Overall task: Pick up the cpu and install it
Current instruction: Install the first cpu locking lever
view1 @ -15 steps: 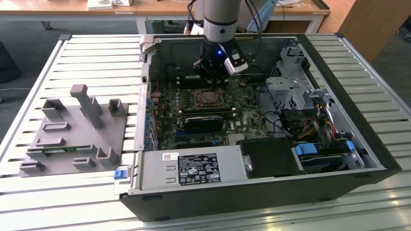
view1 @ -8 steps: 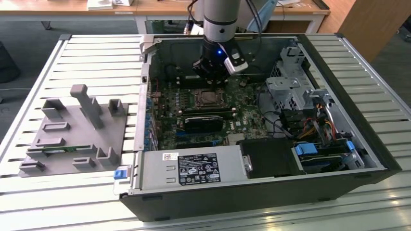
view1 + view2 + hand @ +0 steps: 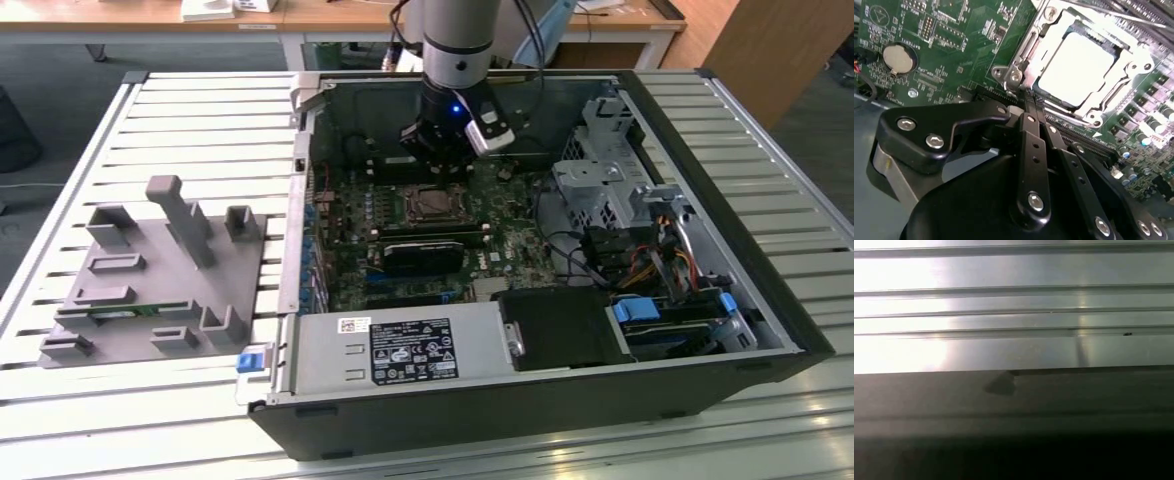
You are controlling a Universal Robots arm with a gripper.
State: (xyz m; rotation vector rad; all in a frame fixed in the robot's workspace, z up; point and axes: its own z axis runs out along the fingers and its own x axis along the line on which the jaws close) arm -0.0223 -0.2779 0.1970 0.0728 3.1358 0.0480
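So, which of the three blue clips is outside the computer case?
The blue clip on the computer case's outer corner, toward the exterior view's left. The other two blue clips sit inside the case, at the exterior view's right.

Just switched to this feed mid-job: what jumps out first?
The open computer case on the slatted table, with the arm's gripper lowered inside it over the green motherboard. In the second wrist view the shiny cpu sits in its socket frame, just beyond the gripper.

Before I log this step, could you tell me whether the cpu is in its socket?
In: the cpu lies flat inside the socket frame.
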